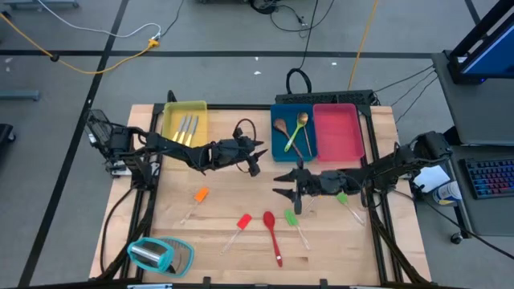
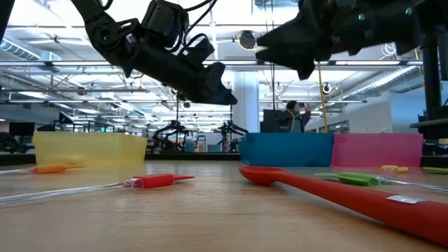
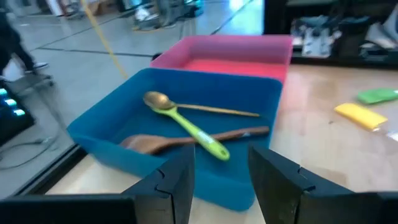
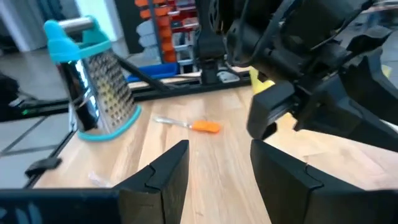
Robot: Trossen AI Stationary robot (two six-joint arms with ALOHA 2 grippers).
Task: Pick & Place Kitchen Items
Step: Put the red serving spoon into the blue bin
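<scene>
I have both claws up off the surface (image 1: 241, 193), fingers parted and holding nothing. Ahead of the left claw (image 1: 255, 158) sits the blue tray (image 1: 281, 149) with a wooden spoon (image 3: 186, 139), a gold spoon and a green spoon. Below the right claw (image 1: 283, 184) lie the red spoon (image 1: 273, 233), the green spatula (image 1: 292, 221) and the red spatula (image 1: 239, 225); the orange spatula (image 1: 198, 197) lies beyond it.
</scene>
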